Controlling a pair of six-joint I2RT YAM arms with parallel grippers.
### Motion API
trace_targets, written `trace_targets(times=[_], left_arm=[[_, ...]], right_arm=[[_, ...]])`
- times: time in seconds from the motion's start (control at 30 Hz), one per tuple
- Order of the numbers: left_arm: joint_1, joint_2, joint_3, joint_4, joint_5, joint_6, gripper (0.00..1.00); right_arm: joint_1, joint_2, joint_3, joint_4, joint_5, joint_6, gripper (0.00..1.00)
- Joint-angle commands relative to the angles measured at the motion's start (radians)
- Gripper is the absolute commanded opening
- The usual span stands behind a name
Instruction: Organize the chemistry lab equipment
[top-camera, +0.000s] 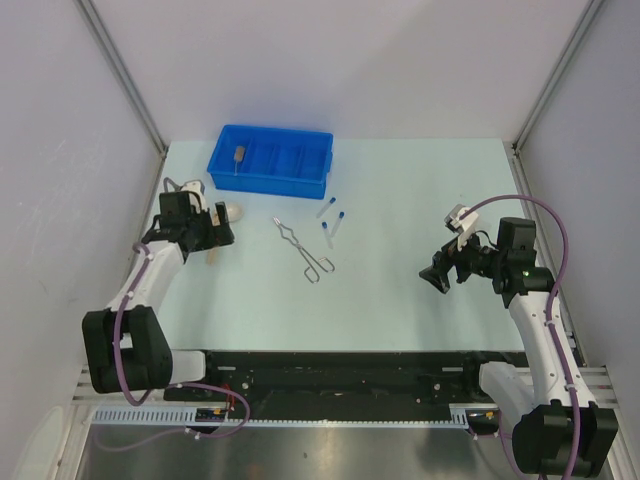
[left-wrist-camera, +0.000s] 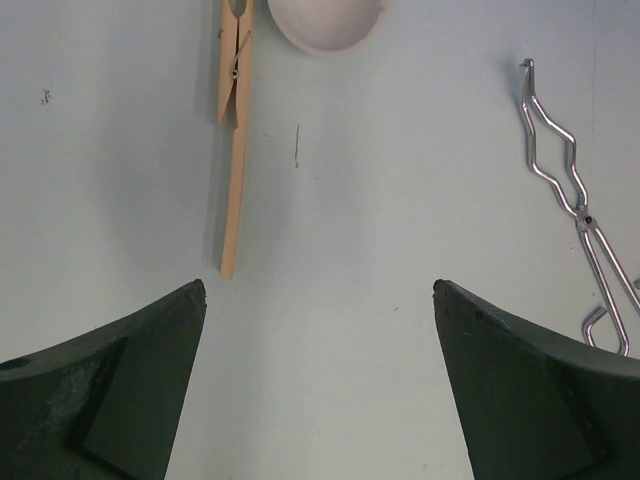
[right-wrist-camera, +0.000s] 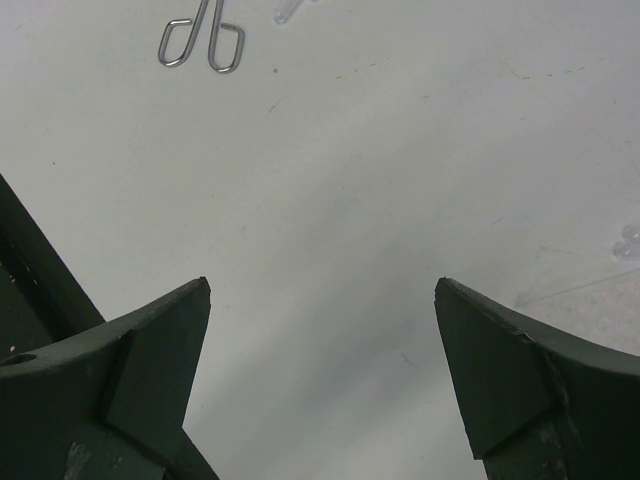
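Silver wire tongs (top-camera: 305, 250) lie mid-table, and also show in the left wrist view (left-wrist-camera: 580, 200); their loop handles show in the right wrist view (right-wrist-camera: 203, 40). Three clear tubes with blue caps (top-camera: 330, 220) lie just right of the tongs. A white round dish (top-camera: 232, 211) sits by my left gripper (top-camera: 220, 238) and shows in the left wrist view (left-wrist-camera: 325, 25). A tan wooden clamp (left-wrist-camera: 235, 150) lies beside the dish. My left gripper (left-wrist-camera: 320, 290) is open and empty over bare table. My right gripper (top-camera: 437, 275) is open and empty at the right (right-wrist-camera: 322, 285). The tube rack is out of view.
A large blue divided bin (top-camera: 270, 175) stands at the back left with a small tan item (top-camera: 240, 154) in its left compartment. Grey walls with metal posts close the table's sides and back. A black rail runs along the near edge.
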Motion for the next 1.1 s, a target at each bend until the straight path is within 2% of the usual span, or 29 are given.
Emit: trace_targets(times=[0.0,0.27,0.47,0.77,0.93,1.07], left_arm=[[0.001,0.026,0.053,-0.009,0.024,0.044,1.00],[0.003,0.117,0.082,-0.036,0.009,0.054,0.99],[0.001,0.240,0.128,-0.055,-0.046,0.047,0.90],[0.001,0.353,0.154,-0.061,-0.066,0.016,0.69],[0.001,0.415,0.194,-0.092,-0.152,0.045,0.66],[0.001,0.435,0.213,-0.096,-0.132,0.041,0.64]], right_arm=[[-0.002,-0.022,0.000,-0.002,-0.019,-0.019,1.00],[-0.001,-0.024,-0.002,-0.002,-0.025,-0.019,1.00],[0.001,-0.024,-0.003,-0.004,-0.028,-0.020,1.00],[0.001,-0.025,-0.002,-0.004,-0.030,-0.020,1.00],[-0.001,-0.030,-0.002,-0.007,-0.030,-0.020,1.00],[-0.005,-0.033,-0.003,-0.005,-0.028,-0.020,1.00]])
